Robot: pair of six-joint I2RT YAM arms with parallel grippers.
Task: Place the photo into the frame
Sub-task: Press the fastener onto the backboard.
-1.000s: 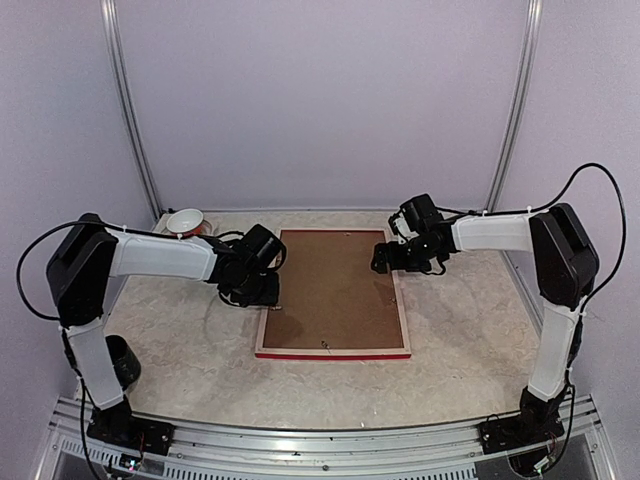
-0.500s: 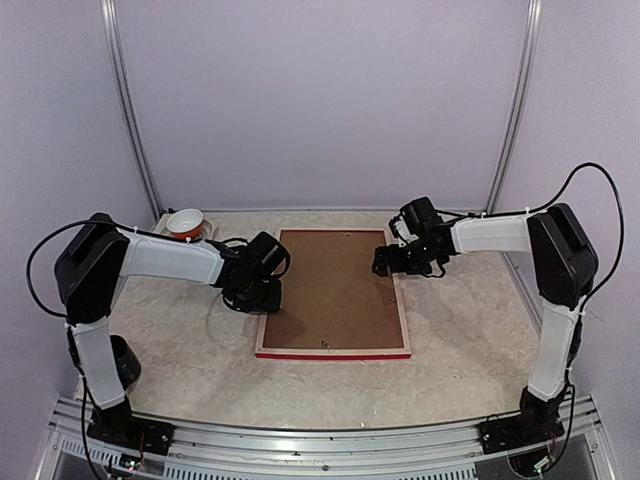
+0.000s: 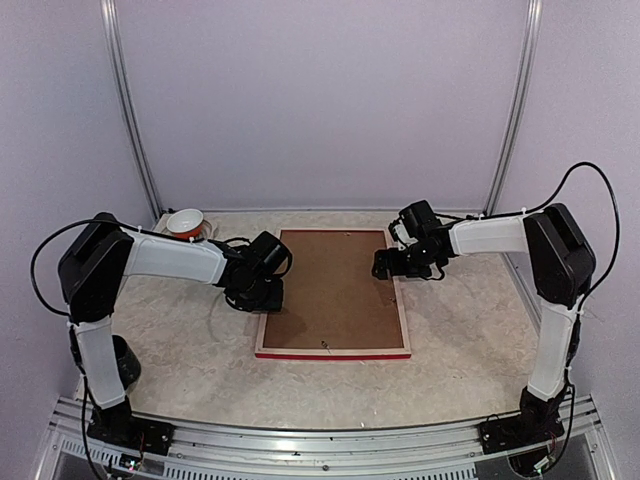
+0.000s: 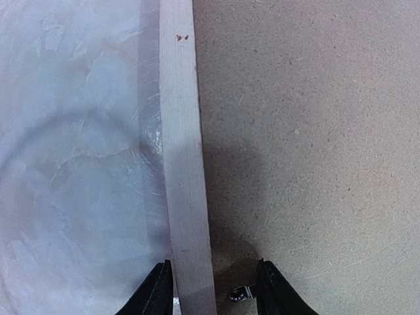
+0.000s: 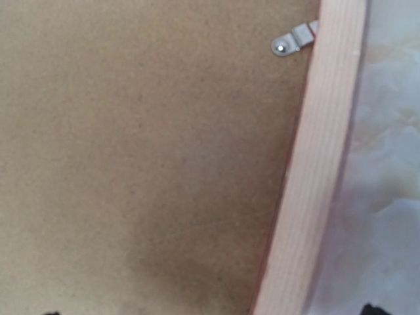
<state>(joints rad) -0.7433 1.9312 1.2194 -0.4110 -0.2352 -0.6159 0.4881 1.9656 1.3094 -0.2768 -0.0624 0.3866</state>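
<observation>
Left arm was bent low across the table [image 3: 460, 330]. The left gripper [image 3: 262, 297] sat at the left rail of the frame [image 3: 335, 350], fingers [image 4: 154, 295] spread astride the pale wood (one tip each side, neither clearly pressing). Right arm was extended inward, with the right gripper [image 3: 388, 262] over the frame's right rail near the far corner, fingers wide apart. The frame lay face down mid-table, brown backing board [image 3: 335, 285] in it and a red edge showing nearside. Surface pale and marbled. White bowl [image 3: 185, 221] at the far left corner. Lilac walls [image 3: 320, 100].
</observation>
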